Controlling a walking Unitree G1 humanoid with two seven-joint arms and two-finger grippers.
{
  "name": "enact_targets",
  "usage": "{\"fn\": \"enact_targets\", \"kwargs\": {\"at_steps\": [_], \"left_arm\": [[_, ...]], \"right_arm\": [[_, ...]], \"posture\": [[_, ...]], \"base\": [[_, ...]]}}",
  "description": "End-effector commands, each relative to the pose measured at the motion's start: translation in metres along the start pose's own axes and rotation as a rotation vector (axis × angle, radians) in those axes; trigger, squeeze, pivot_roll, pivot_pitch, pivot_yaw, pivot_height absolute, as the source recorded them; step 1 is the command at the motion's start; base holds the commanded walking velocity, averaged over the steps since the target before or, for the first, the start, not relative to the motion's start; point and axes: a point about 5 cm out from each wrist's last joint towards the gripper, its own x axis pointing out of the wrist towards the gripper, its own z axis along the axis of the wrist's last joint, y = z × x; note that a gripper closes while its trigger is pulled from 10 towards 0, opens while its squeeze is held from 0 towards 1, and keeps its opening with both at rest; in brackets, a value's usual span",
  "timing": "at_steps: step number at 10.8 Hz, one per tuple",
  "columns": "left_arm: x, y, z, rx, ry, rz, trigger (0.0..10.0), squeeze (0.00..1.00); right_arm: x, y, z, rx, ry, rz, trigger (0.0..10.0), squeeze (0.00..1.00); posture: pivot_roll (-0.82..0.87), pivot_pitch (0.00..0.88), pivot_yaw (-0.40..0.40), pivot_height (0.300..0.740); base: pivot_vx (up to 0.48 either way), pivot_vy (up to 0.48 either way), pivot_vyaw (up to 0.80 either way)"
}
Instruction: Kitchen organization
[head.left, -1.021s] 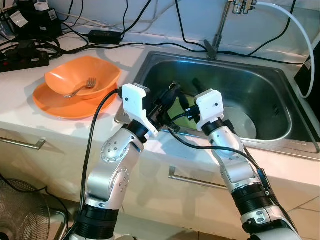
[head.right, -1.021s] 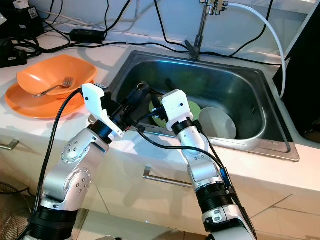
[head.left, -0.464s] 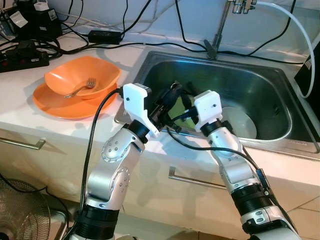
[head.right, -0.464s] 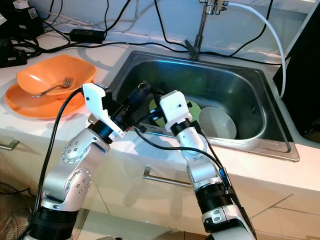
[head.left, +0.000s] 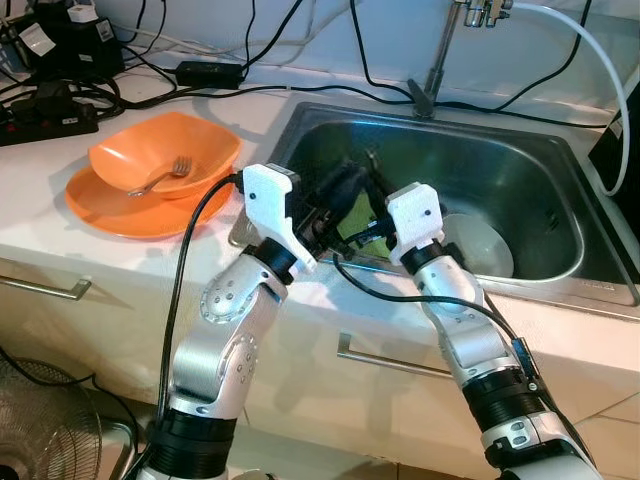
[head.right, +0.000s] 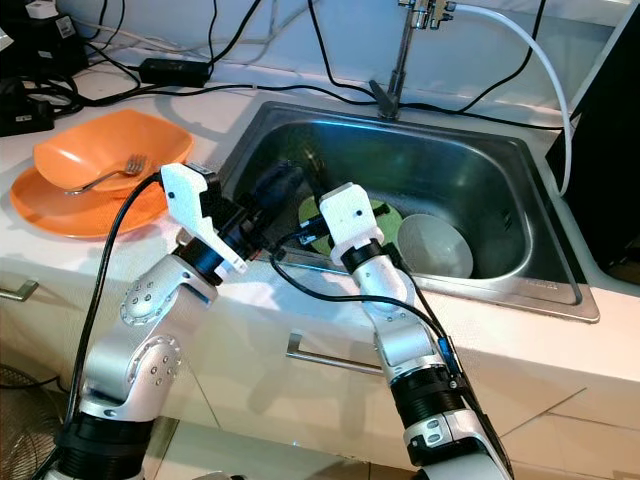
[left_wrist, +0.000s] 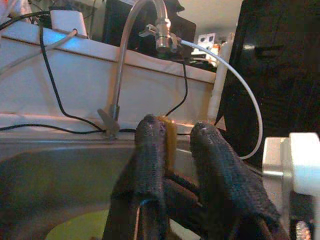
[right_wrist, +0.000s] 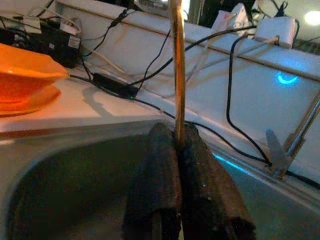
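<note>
Now your right gripper (right_wrist: 177, 150) has stayed at about the same height, still pinching the stick (right_wrist: 176, 75); your left gripper (left_wrist: 177, 150), just beside, stays spread.

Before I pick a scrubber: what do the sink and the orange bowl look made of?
Sink: likely stainless steel, brushed grey with soft reflections. Orange bowl: probably plastic or melamine, uniformly coloured with a dull sheen, though glazed ceramic is possible.
</note>
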Motion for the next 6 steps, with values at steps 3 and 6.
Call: {"fn": "enact_targets", "kwargs": {"at_steps": [3, 6], "left_arm": [[0.000, -0.003, 0.000, 0.002, 0.001, -0.019, 10.0, 1.00], [-0.011, 0.012, -0.015, 0.100, 0.114, 0.078, 10.0, 0.00]], "right_arm": [[0.004, -0.013, 0.003, 0.010, -0.015, -0.061, 0.0, 0.00], [0.009, -0.035, -0.006, 0.001, 0.034, -0.136, 0.0, 0.00]], "posture": [[0.15, 0.059, 0.004, 0.740], [0.16, 0.061, -0.004, 0.740]], "base": [[0.000, 0.000, 0.00], [0.000, 0.000, 0.00]]}}
